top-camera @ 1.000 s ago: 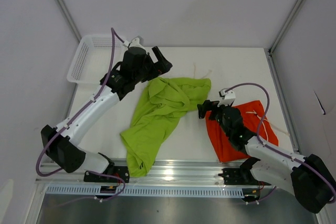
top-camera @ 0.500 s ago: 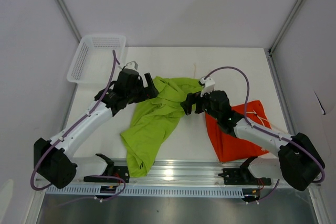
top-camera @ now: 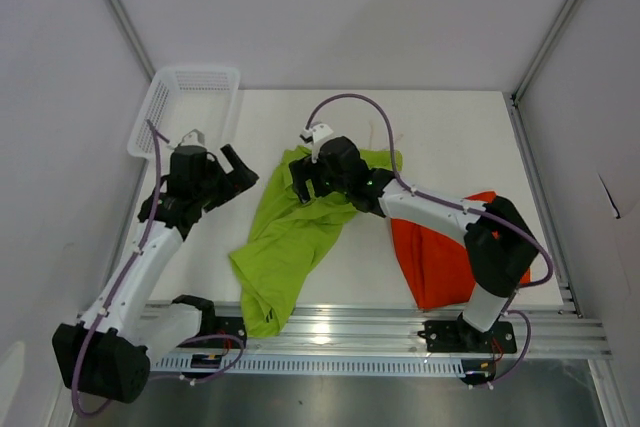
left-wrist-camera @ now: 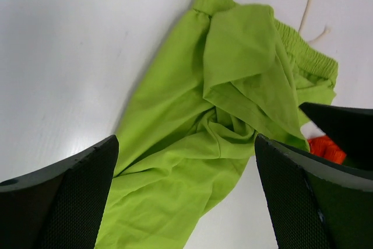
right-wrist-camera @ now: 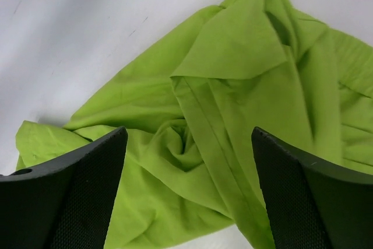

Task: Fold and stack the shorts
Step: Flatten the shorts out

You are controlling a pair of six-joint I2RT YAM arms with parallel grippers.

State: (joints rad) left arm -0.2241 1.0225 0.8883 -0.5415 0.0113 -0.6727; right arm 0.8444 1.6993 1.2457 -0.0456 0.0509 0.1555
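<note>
I am hovering my right gripper [top-camera: 300, 183], jaws spread, over the lime green shorts [top-camera: 288, 239] crumpled at centre, aiming to pinch the folded-over leg's hem, my left gripper [top-camera: 241, 165] hanging released at nine o'clock, orange shorts [top-camera: 436, 269] lying at four.

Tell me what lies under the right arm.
Green shorts beneath its open tool; orange shorts beneath its elbow, partly covered by it.

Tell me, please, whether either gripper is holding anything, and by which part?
Nothing is held. The left gripper and right gripper are both open, the right one over the lime green shorts without pinching fabric.
</note>
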